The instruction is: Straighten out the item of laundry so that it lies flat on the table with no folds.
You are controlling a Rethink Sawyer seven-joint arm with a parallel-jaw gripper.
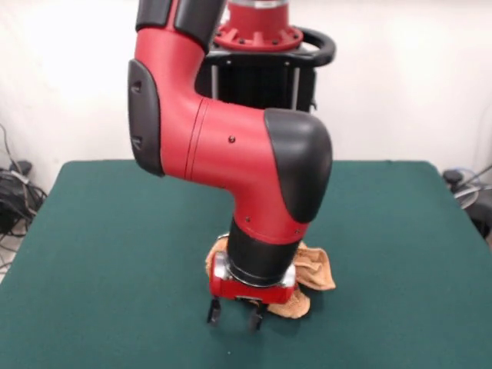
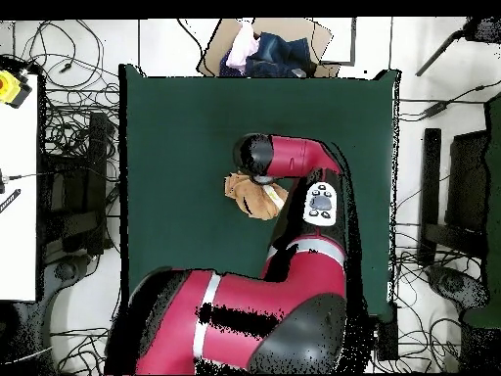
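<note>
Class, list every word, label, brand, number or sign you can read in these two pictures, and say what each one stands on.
None can be read.
Panel on the arm: buttons show, any marks too small to read.
Towel: no tag or writing shows.
Table: no marks.

We record an orange-tan towel [image 1: 314, 270] [image 2: 247, 193], plain, on a dark green table [image 1: 108, 254] [image 2: 176, 147]; the arm [image 1: 231, 146] [image 2: 294, 157] is red and black.
</note>
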